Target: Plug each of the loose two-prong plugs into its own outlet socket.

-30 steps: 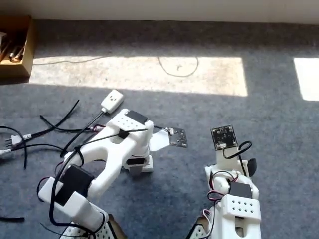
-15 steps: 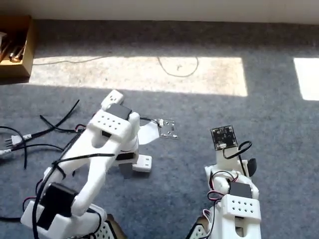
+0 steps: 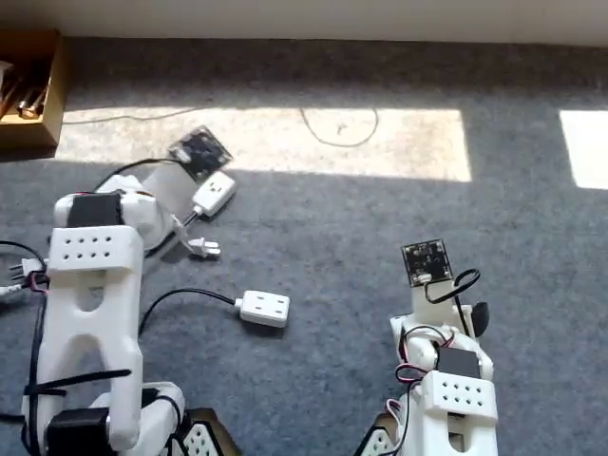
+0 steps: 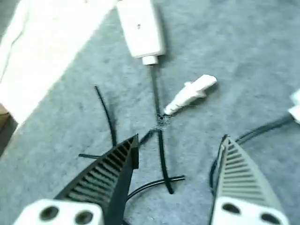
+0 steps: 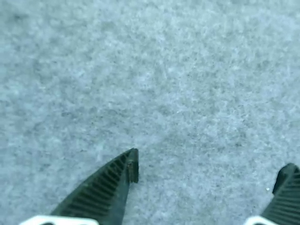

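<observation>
Plug handling: the white two-prong plug [image 4: 192, 93] looks light, hard-shelled and smooth. Expect it to skid on the carpet [image 3: 380, 218] or twist if you pinch it off-centre. Take it across the flat sides of its body, behind the prongs, so the prongs stay clear for the slots. Black cords [image 4: 159, 140] cross just behind its tail, and you cannot tell which one is its own. They look thin and springy, so judge that a cord will tug the plug off line once it is lifted.

Position: the plug lies on the carpet between the two outlet sockets, just beside the far outlet socket [image 3: 214, 193] and apart from the near outlet socket [image 3: 264, 308].

Sockets: small white blocks, probably light too. Either will likely slide when you push a plug in, so plan to brace it.

Jaws: the left arm [image 3: 90, 275] hangs its jaws spread wide over the black cords, holding nothing, with the plug just ahead of the tips. The right arm [image 3: 446, 380] has its jaws spread over bare carpet, well apart from every plug and socket.

Count: two outlet sockets, each on a black cord. Two plugs made out: the white one, and a second plug [image 3: 24, 271] at the far left edge. Neither is seated yet.
</observation>
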Robot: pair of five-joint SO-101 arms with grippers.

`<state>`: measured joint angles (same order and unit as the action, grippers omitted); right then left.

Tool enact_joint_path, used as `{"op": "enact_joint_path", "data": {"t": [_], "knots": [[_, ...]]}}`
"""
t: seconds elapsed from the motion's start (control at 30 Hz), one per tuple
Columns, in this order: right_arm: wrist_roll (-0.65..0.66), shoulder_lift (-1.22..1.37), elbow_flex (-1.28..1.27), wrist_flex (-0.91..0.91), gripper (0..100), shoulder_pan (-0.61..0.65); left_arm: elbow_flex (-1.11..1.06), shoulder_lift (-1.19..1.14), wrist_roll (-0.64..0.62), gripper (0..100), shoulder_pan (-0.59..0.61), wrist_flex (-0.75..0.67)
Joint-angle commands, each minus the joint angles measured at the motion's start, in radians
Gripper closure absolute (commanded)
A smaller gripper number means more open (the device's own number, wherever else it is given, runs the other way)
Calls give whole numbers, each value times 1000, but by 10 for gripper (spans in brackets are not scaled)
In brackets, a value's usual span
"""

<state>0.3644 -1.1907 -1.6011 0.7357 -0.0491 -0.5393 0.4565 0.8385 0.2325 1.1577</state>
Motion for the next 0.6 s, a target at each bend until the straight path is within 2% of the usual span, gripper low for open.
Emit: {"op": "enact_joint_path", "data": {"t": [0.0, 0.1, 0.4, 0.57], "knots": [[11, -12, 8, -12, 570, 7, 36, -82, -21, 733, 96, -157], [11, -12, 8, -12, 570, 8, 59, -220, -6, 733, 93, -180], [11, -12, 7, -12, 570, 8, 197, -464, 187, 733, -117, -130], [14, -12, 7, -12, 570, 8, 300, -587, 207, 733, -127, -95]]}}
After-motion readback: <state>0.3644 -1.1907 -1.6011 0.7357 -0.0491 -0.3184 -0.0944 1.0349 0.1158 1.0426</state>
